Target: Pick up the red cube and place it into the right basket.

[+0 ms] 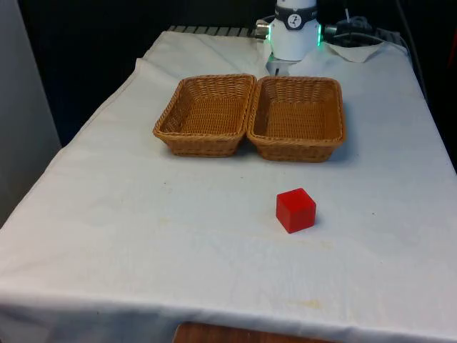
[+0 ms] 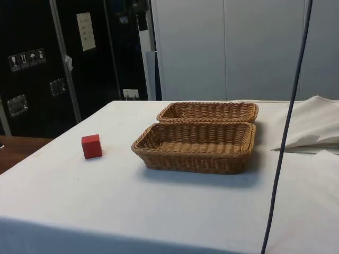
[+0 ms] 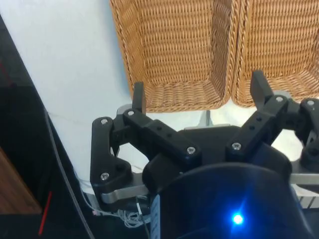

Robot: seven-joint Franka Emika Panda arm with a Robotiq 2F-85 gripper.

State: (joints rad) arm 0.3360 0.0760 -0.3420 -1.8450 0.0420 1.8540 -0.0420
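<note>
A red cube rests on the white cloth, nearer the table's front edge than the baskets; the side view has the same cube apart from the baskets. Two wicker baskets stand side by side: one on the front view's left and one on the front view's right. Both baskets hold nothing. My gripper is open, its two fingers spread wide with nothing between them. It hangs above the table's far end, looking down on the far walls of both baskets, far from the cube.
The robot's base stands just behind the baskets. A loose fold of white cloth lies at the table's far end. A thin dark cable hangs across the side view.
</note>
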